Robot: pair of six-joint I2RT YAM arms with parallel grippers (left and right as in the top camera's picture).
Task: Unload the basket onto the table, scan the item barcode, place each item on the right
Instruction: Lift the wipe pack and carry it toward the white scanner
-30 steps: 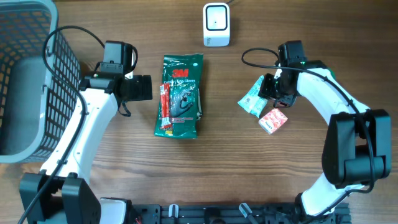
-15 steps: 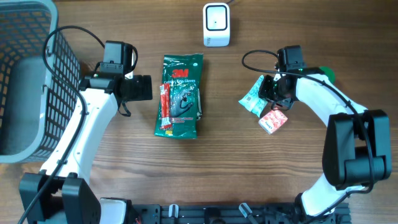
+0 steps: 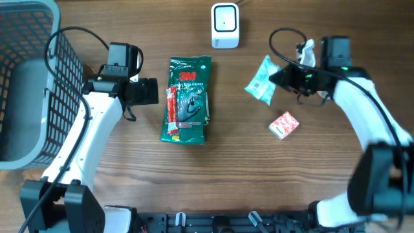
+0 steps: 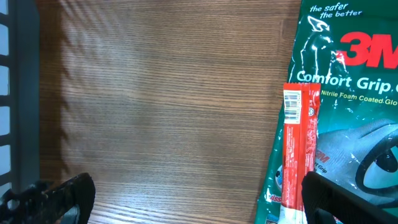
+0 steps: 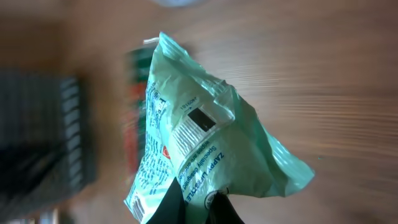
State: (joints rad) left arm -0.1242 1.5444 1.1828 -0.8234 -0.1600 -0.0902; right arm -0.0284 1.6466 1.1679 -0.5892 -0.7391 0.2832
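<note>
While right claw pinches green pouch | left claw gapes

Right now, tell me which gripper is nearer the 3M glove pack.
Left. The left gripper sits open just beside the glove pack; the right gripper is well off on its other side, holding a green packet.

Mock checkout bench; scanner, basket

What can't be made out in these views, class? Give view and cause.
- Right wrist: everything behind the green packet, motion-blurred.
- Left wrist: glove pack, cut by the right edge; lower end of the red stick packet, partly behind a dark finger.
- Overhead: red box print, too small.
</note>
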